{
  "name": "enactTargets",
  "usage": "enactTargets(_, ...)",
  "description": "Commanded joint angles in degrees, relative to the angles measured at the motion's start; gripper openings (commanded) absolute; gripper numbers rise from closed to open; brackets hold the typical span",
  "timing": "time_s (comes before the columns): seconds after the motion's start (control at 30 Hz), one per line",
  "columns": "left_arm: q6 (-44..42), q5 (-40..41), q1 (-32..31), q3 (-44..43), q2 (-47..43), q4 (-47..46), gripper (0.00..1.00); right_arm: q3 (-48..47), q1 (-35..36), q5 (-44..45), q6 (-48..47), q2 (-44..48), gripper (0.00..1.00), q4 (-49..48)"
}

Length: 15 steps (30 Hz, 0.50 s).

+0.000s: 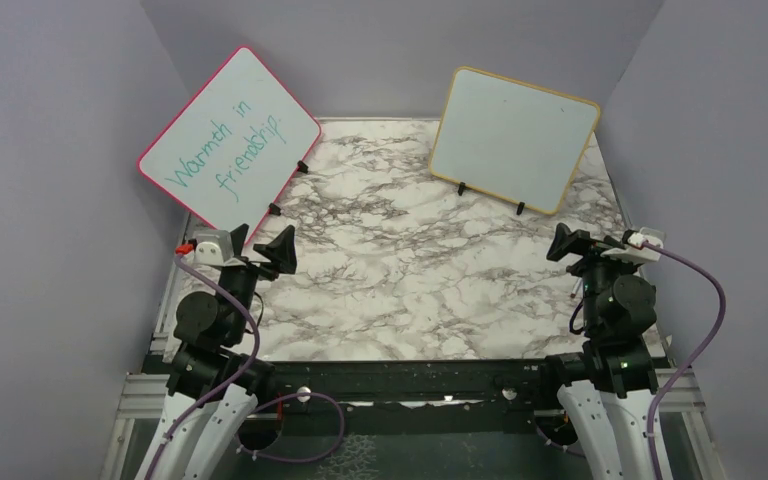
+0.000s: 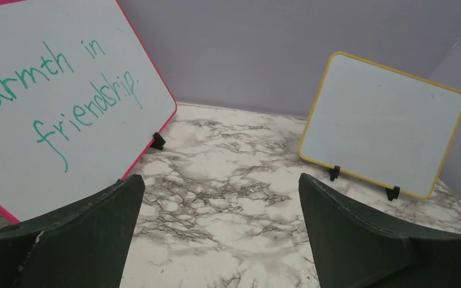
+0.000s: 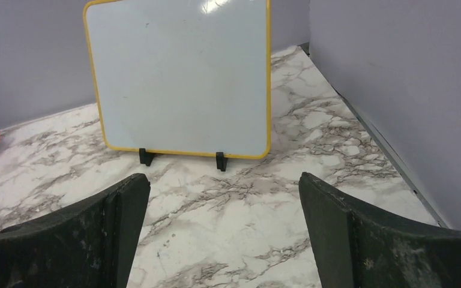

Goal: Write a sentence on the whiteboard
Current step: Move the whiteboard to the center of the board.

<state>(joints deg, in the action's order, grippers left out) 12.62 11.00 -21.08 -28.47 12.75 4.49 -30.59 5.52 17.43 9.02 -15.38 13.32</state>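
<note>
- Now, your right gripper hangs spread wide with nothing in it, and the left gripper is just as wide and bare.
- The whiteboard stands on its two black feet at the far right of the marble table. It is straight ahead of your right gripper, facing it squarely, and well apart from it.
- From the left arm the board lies across the table and shows at a slant, so the right arm is the nearer one.
- Its face is blank; none of the sentence is on it yet.
- No marker shows clearly, so I judge you must find one first.
</note>
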Motion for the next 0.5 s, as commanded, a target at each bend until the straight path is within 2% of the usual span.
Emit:
enactTargets(0.0,-0.44,0.19,-0.01,-1.07,0.66,0.60,0.99,-1.60,-0.32,2.65,1.66,-0.10,1.00,-0.56)
enactTargets(0.47,-2.36,-3.59,-0.01,-1.86,4.24,3.72,0.99,-5.89,-0.26,-2.87,6.31,-10.32,1.00,4.67)
